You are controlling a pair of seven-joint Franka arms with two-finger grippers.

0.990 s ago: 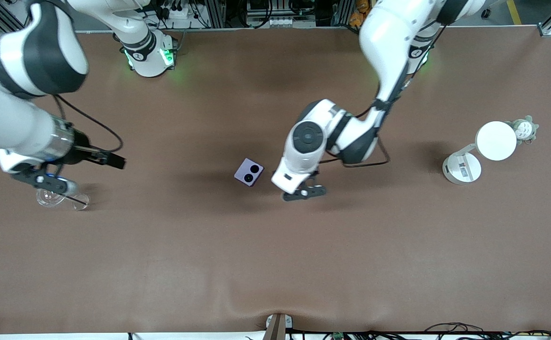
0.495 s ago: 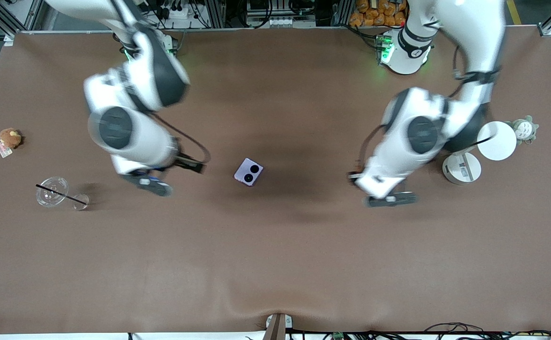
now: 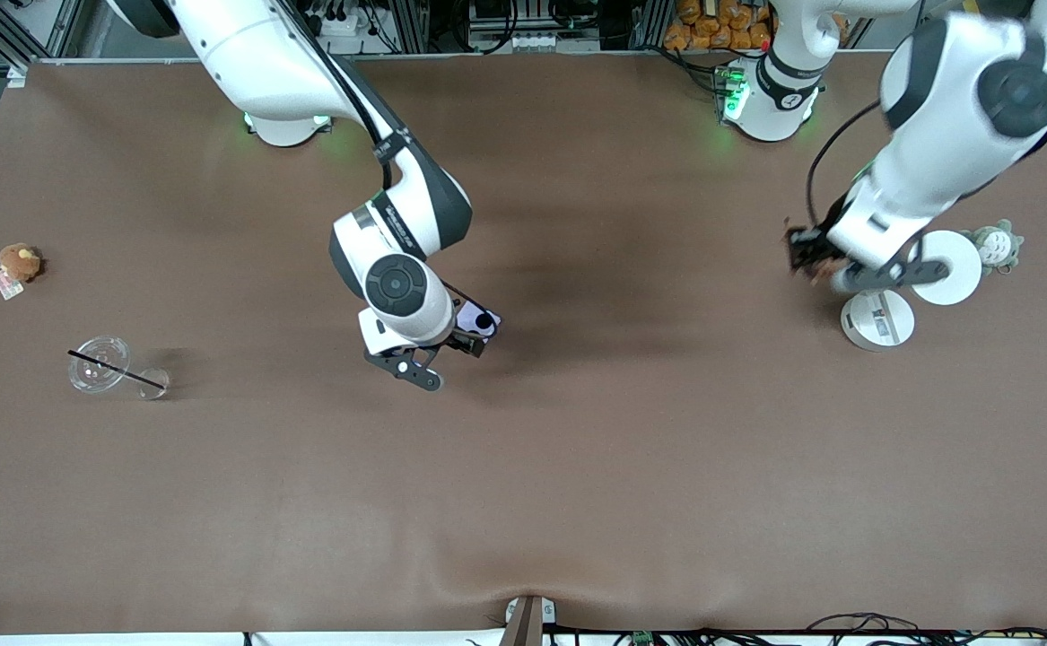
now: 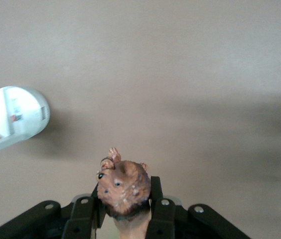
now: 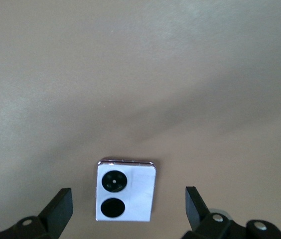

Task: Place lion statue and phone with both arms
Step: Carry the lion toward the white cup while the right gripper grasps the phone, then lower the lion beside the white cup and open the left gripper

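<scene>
From the front view, your right gripper (image 3: 419, 363) is hanging over the middle of the table with its wrist covering most of the phone (image 3: 478, 320), so only a lavender corner and one black circle are showing. Your left gripper (image 3: 815, 260) is hovering up at the left arm's end of the table, just beside the white lamp stand (image 3: 880, 319), with something brown in its grasp. The grey-white plush creature (image 3: 996, 245) is sitting beside the lamp's round head, and at the right arm's end the tan plush toy (image 3: 18, 262) is lying farther from the front camera than the clear cup lid (image 3: 99, 364) with its black straw. In the left wrist view, you are gripping the lion statue (image 4: 123, 188), both fingers (image 4: 161, 219) pressing its reddish-brown body, its face pointing at the camera, above bare table. In the right wrist view, your fingers (image 5: 59, 211) are spread wide, and the phone (image 5: 126, 190) is lying flat on the table between them, untouched, two black circles up.
</scene>
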